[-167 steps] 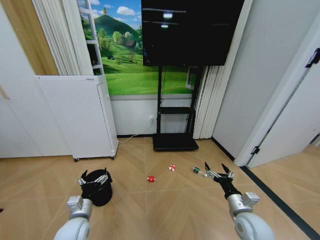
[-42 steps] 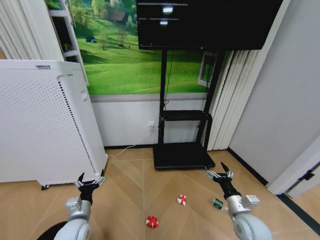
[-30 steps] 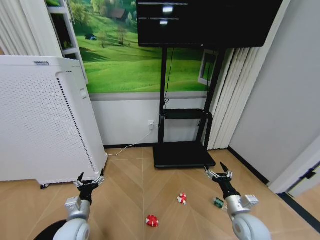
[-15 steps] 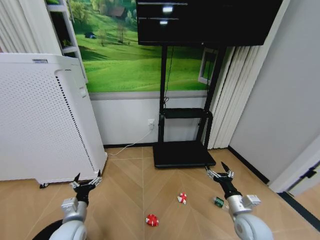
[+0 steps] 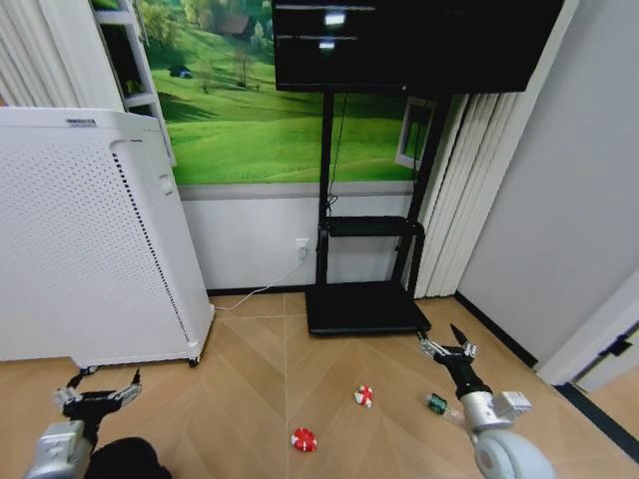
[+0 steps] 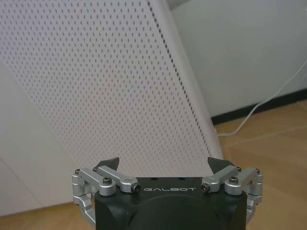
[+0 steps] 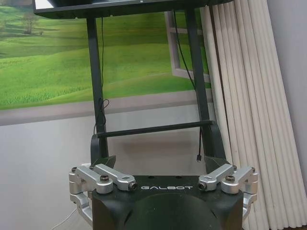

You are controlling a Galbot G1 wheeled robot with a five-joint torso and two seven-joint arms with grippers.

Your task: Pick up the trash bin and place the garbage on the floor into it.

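Note:
The black trash bin [image 5: 132, 461] shows at the bottom left edge of the head view, partly cut off. My left gripper [image 5: 100, 391] hovers open just above and beyond it, holding nothing; in the left wrist view the left gripper [image 6: 163, 165] faces the white appliance. On the floor [image 5: 250, 399] lie two red-and-white wads [image 5: 364, 396] [image 5: 303, 439] and a small clear bottle [image 5: 436, 403] with a green label. My right gripper [image 5: 449, 344] is open and empty, raised just beyond the bottle; the right wrist view has the right gripper [image 7: 160, 163] facing the TV stand.
A tall white perforated appliance [image 5: 85, 239] stands at the left, close behind the bin. A black TV stand [image 5: 364, 304] with a low base sits against the far wall [image 5: 250, 239], a white cable trailing beside it. A grey wall and dark floor strip [image 5: 599, 419] bound the right.
The view has closed in on the far wall since the oldest frame. In the last half second my left arm swung out to the left and lower, near the bin; the right arm barely moved.

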